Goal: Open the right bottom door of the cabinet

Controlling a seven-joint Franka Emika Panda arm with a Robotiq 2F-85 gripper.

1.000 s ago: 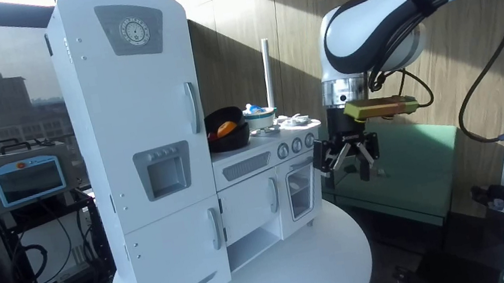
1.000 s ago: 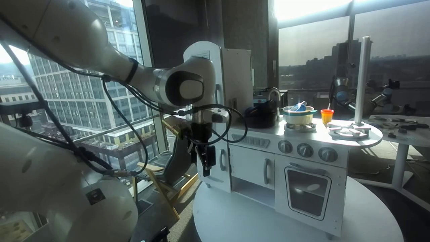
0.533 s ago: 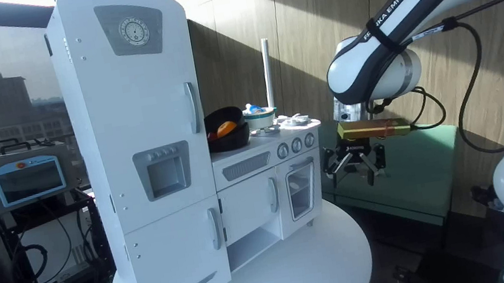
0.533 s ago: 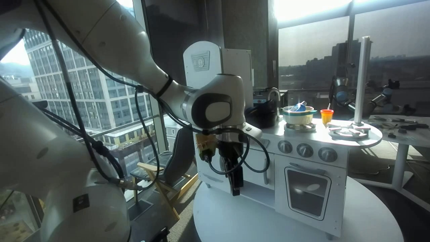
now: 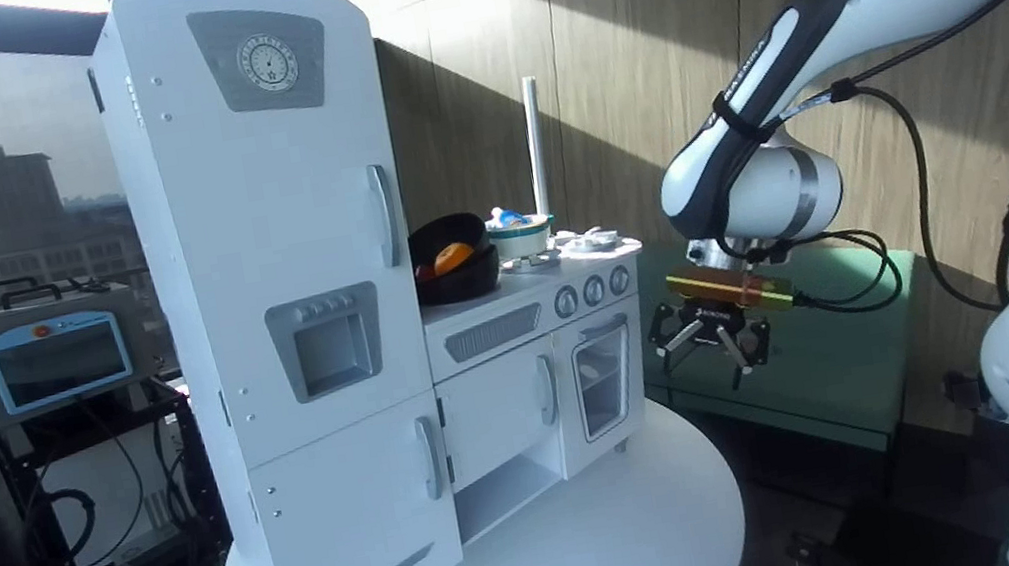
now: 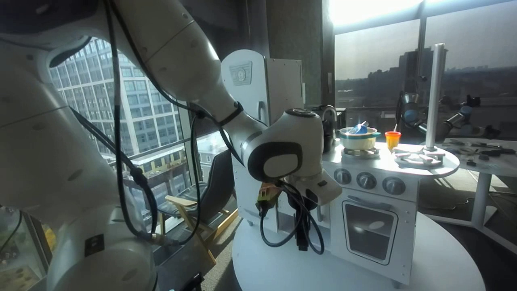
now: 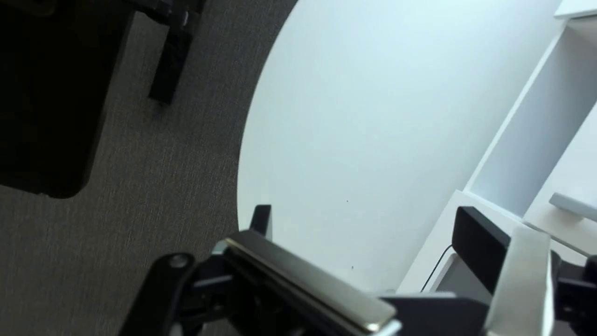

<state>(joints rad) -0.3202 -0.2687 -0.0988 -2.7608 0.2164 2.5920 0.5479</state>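
The cabinet is a white toy kitchen (image 5: 280,207), also in an exterior view (image 6: 284,87), standing on a round table. Its right bottom door (image 5: 604,384) is closed, with a dark framed window and a grey handle (image 5: 604,327) along the top. The same door (image 6: 369,232) and handle (image 6: 368,203) show in an exterior view. My gripper (image 5: 703,373) is open and empty, tilted, in front of the counter unit and apart from the door; it also shows in an exterior view (image 6: 302,238). In the wrist view, the gripper (image 7: 371,228) partly covers the door (image 7: 461,277).
The round white table (image 5: 608,550) shows its edge in the wrist view (image 7: 326,116). Black pans (image 5: 463,274), a pot (image 5: 521,238) and an orange cup (image 6: 392,140) stand on the counter. Another lower door (image 5: 495,416) is closed beside an open shelf (image 5: 513,496).
The arm has lowered and reached further along the counter towards the right bottom door. The gripper has tilted and stays open. The cabinet doors have not moved.
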